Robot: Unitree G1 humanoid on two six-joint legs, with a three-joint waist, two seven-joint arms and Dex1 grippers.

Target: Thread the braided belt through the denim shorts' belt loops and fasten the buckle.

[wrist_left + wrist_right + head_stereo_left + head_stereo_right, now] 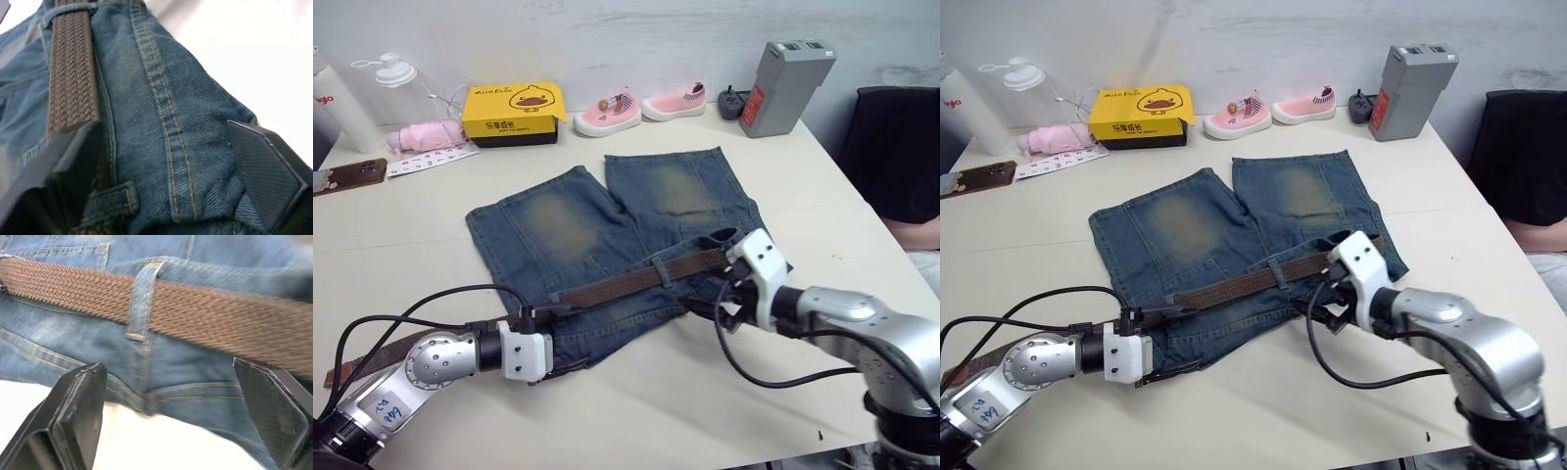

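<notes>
Currently the denim shorts (607, 235) are being spread flat mid-counter (401, 245), the braided belt (636, 279) lying along their near waistband under a belt loop (142, 298). Both the left tool (161, 161) and right tool (171, 396) are being held spread at that waistband.

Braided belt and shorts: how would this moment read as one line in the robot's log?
braided belt: lies along denim shorts waistband, under a belt loop | left gripper: jaws open at waistband | right gripper: jaws open by loop | buckle: unfastened

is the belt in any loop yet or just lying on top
In: the braided belt passes under a belt loop on the denim shorts waistband.
</notes>
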